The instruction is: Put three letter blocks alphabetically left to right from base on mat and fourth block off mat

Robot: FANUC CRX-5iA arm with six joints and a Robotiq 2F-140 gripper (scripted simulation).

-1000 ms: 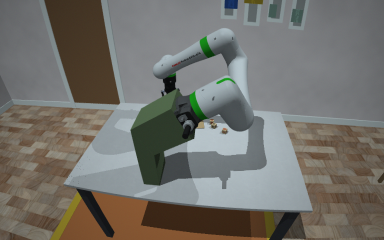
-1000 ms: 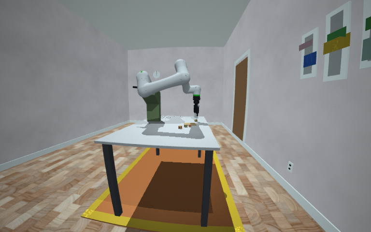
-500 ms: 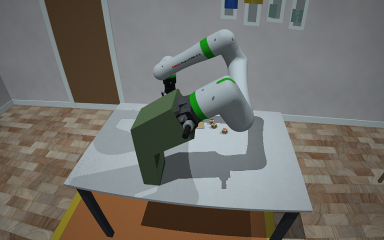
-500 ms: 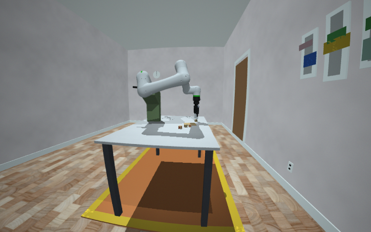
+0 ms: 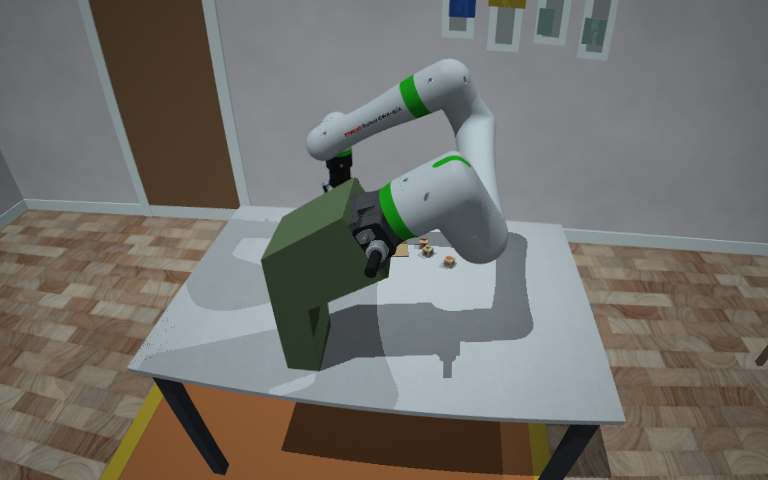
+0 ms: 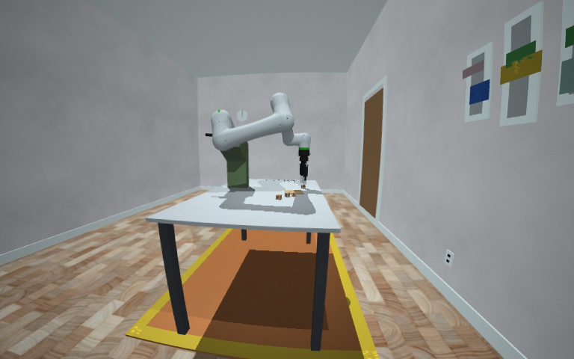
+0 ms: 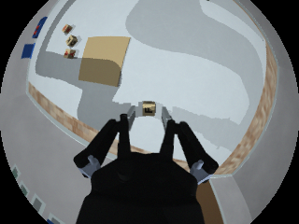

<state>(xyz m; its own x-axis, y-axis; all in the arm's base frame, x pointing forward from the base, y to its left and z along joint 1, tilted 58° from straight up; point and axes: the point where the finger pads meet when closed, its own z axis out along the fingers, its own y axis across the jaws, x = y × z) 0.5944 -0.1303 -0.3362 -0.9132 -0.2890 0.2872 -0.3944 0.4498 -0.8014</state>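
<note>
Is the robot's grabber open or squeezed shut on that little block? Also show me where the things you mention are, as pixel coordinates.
Open. In the wrist view, the gripper's [image 6: 303, 182] [image 7: 149, 117] fingers stand apart, with gaps on both sides of the block [image 6: 303, 186] [image 7: 149, 108].
</note>
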